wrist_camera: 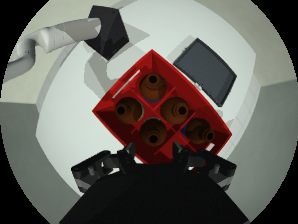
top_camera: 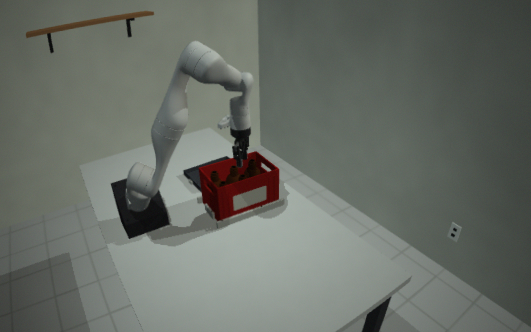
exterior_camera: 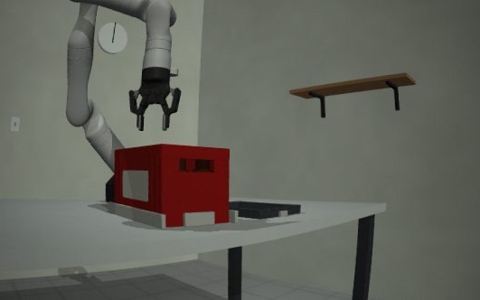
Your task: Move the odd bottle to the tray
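Observation:
The red crate [top_camera: 210, 201] [exterior_camera: 194, 194] [wrist_camera: 186, 88] holds five brown bottles. In the wrist view they are a top one [wrist_camera: 153, 88], a left one [wrist_camera: 128, 110], a middle right one [wrist_camera: 174, 110], a lower one [wrist_camera: 153, 133] and a far right one [wrist_camera: 199, 130]. One compartment, at the lower right, holds none. I cannot tell which neck differs. The dark tray [top_camera: 193, 174] [exterior_camera: 264, 211] [wrist_camera: 206, 71] is beside the crate, with no bottle on it. My gripper [top_camera: 240, 163] [exterior_camera: 153, 124] [wrist_camera: 153, 148] is open and empty, pointing down above the crate.
Low pale strips [exterior_camera: 137, 215] stand along the crate's foot. The arm's black base [top_camera: 140, 217] [wrist_camera: 109, 35] stands on the white table [top_camera: 250, 270] [exterior_camera: 63, 226]. A wooden shelf [top_camera: 90, 23] [exterior_camera: 352, 86] hangs on the wall, away from the arm.

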You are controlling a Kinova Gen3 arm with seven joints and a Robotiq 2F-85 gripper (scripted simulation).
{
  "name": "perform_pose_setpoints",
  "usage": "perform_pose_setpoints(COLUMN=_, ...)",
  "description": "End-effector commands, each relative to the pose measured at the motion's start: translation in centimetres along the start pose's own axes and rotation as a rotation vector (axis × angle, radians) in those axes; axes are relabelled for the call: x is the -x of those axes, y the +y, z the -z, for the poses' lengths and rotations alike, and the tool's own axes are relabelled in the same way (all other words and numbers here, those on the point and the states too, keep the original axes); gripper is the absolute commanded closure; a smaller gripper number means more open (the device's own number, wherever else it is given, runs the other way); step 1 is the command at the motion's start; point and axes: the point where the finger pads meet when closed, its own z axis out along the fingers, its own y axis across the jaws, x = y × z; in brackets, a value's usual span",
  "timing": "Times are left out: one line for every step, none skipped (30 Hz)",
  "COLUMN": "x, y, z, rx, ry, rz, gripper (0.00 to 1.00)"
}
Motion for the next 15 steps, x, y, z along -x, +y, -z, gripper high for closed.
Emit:
perform_pose_setpoints(x=0.0, y=0.0, z=-0.3, rx=-0.002, ry=0.000, rz=0.000, gripper=0.36)
perform_pose_setpoints(x=0.0, y=0.0, z=-0.4, rx=-0.002, ry=0.000, rz=0.000, gripper=0.36)
perform_pose_setpoints(x=0.0, y=0.0, z=-0.6, rx=-0.002, ry=0.000, rz=0.000, gripper=0.36)
perform_pose_setpoints(x=0.0, y=0.0, z=-0.7, rx=-0.002, ry=0.000, rz=0.000, gripper=0.36)
perform_pose_setpoints(x=0.0, y=0.0, z=-0.8, rx=-0.002, ry=0.000, rz=0.000, gripper=0.36)
perform_pose_setpoints(x=0.0, y=0.0, z=-1.0, rx=-0.002, ry=0.000, rz=0.000, gripper=0.36)
perform_pose_setpoints(x=0.0, y=0.0, z=-1.1, rx=-0.002, ry=0.000, rz=0.000, gripper=0.36)
perform_pose_setpoints(x=0.0, y=0.0, z=-1.2, rx=-0.002, ry=0.000, rz=0.000, gripper=0.36)
perform_pose_setpoints(x=0.0, y=0.0, z=-1.4, rx=-0.002, ry=0.000, rz=0.000, gripper=0.36)
perform_pose_setpoints(x=0.0, y=0.0, z=-1.5, rx=-0.002, ry=0.000, rz=0.000, gripper=0.36)
perform_pose_setpoints(x=0.0, y=0.0, z=-1.7, rx=-0.002, ry=0.000, rz=0.000, gripper=0.36)
perform_pose_setpoints(x=0.0, y=0.0, z=-1.8, rx=-0.002, ry=0.000, rz=0.000, gripper=0.36)
perform_pose_setpoints(x=0.0, y=0.0, z=-1.8, rx=-0.002, ry=0.000, rz=0.000, gripper=0.36)
perform_pose_setpoints(x=0.0, y=0.0, z=-1.8, rx=-0.002, ry=0.000, rz=0.000, gripper=0.36)
perform_pose_setpoints(x=0.0, y=0.0, z=-1.9, rx=-0.002, ry=0.000, rz=0.000, gripper=0.36)
